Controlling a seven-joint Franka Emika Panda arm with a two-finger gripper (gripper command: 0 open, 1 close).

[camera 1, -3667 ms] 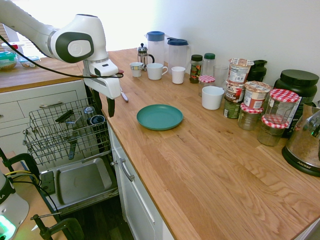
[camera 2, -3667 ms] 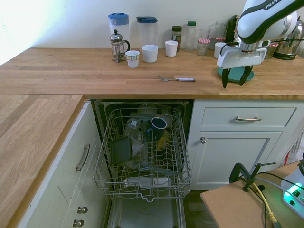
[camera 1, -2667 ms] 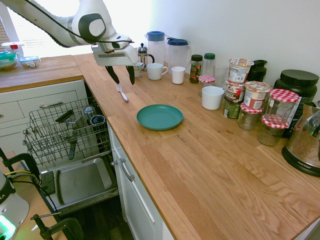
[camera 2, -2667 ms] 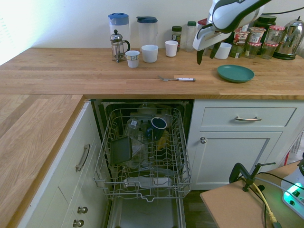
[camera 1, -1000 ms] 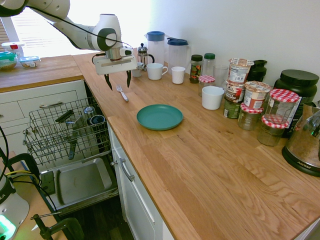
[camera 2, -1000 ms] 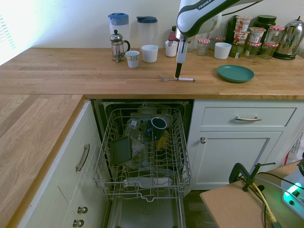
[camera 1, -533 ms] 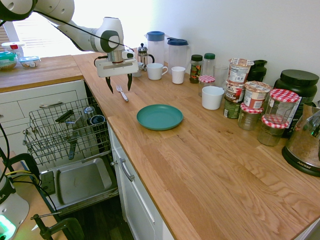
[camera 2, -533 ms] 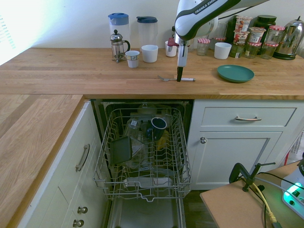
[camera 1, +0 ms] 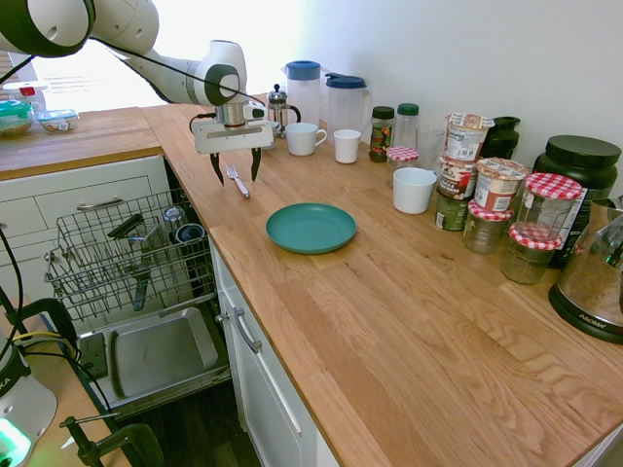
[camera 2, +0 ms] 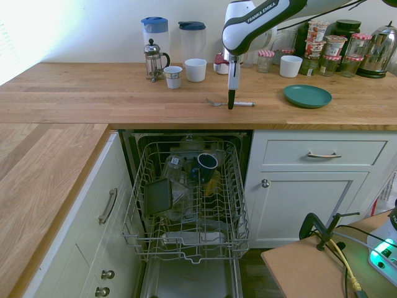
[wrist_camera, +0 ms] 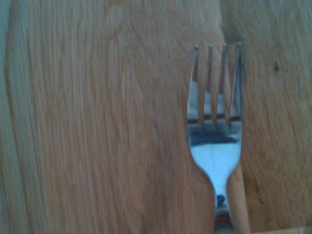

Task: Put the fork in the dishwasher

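Note:
The fork is a slim silver one lying flat on the wooden counter near its front edge, above the dishwasher. My gripper hangs straight down over it, open, one finger on each side of the fork's middle, close to the wood. From the other side the fingers line up as one dark bar crossing the fork. The wrist view shows the fork's tines and neck close up on the wood. The dishwasher stands open below, its wire rack pulled out over the steel door panel.
A teal plate lies on the counter to the right of the fork. Cups, a French press, pitchers and several jars stand along the wall. The rack holds dark utensils and a cup. White drawers flank the dishwasher.
Over the last second my gripper has come down a little and settled around the fork, still open. The fork has not moved.

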